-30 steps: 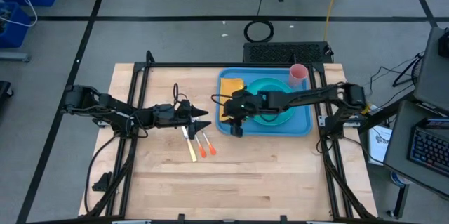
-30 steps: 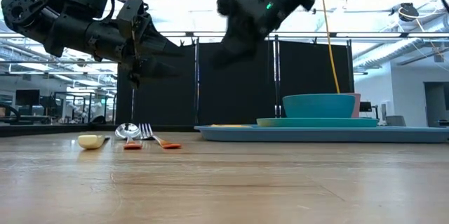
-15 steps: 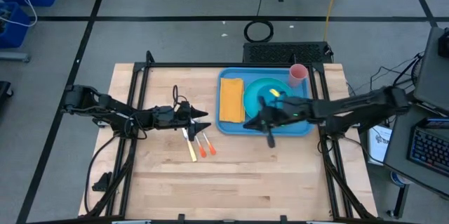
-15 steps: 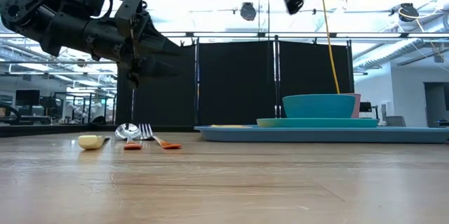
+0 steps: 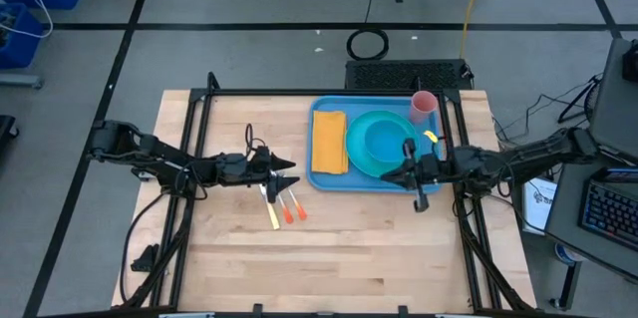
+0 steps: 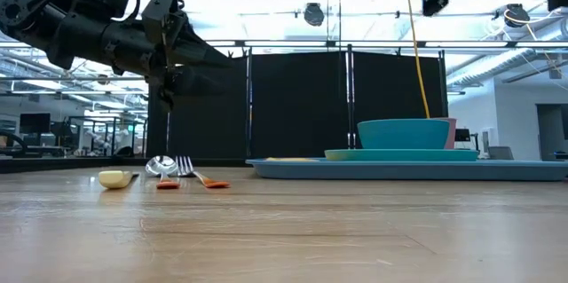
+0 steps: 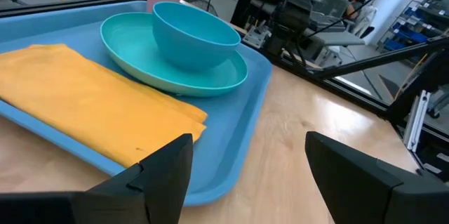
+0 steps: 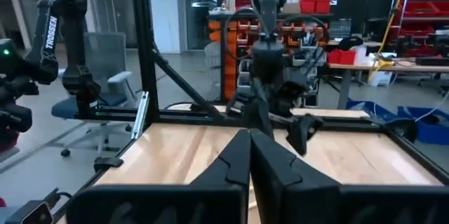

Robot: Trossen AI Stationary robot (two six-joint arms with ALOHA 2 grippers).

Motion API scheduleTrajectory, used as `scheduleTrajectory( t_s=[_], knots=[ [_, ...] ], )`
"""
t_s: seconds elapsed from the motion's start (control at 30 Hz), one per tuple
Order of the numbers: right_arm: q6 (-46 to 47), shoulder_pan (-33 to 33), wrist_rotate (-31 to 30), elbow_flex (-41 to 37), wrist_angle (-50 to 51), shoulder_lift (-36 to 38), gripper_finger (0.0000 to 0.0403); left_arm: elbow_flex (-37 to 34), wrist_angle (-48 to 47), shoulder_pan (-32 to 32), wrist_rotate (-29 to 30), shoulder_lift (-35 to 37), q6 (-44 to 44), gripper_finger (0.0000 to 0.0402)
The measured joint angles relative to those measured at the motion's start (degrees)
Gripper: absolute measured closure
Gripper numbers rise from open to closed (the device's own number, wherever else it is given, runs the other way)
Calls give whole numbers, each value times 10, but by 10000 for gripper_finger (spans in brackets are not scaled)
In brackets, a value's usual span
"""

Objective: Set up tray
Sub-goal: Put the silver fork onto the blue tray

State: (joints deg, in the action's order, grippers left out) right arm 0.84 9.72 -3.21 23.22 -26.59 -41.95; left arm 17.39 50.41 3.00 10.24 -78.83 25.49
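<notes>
The blue tray (image 5: 435,180) lies at the table's far right and also shows in the left wrist view (image 7: 231,175). On it lie a folded yellow napkin (image 5: 329,142) and a turquoise plate (image 5: 357,151) with a bowl (image 5: 384,139); a pink cup (image 5: 424,106) stands at its far right corner. My left gripper (image 5: 291,171) is open and empty, raised just left of the tray. My right gripper (image 5: 399,174) is shut and empty, raised over the tray's near right part.
A yellow-handled utensil (image 5: 271,213) and an orange-handled spoon and fork (image 5: 291,208) lie on the wood below my left gripper; they also show in the low view (image 6: 164,169). Bare wood spreads across the table's near half. A black frame rims the table.
My right gripper has drawn back from over the napkin toward the table's right edge and has risen, and now hangs over the tray's near right part. The napkin, partly hidden before, now shows in full, flat on the tray.
</notes>
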Motion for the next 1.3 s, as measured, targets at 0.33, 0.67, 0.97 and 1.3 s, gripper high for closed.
scheduleTrajectory(
  t_s=[0.33, 0.67, 0.97, 1.3],
  knots=[
    [16, 2, -13, -139, -116, 99, 403, 0, 0, 38, 34, 0, 4, 123],
    [34, 2, -11, -221, -214, 130, 403, 0, -1, 72, 59, 0, 13, 123],
    [13, 9, -29, -222, -203, 126, 403, 0, -1, 87, 77, 0, 5, 123],
    [82, 8, -164, -223, -197, 126, 403, 0, -1, 87, 79, 0, 6, 123]
  ],
)
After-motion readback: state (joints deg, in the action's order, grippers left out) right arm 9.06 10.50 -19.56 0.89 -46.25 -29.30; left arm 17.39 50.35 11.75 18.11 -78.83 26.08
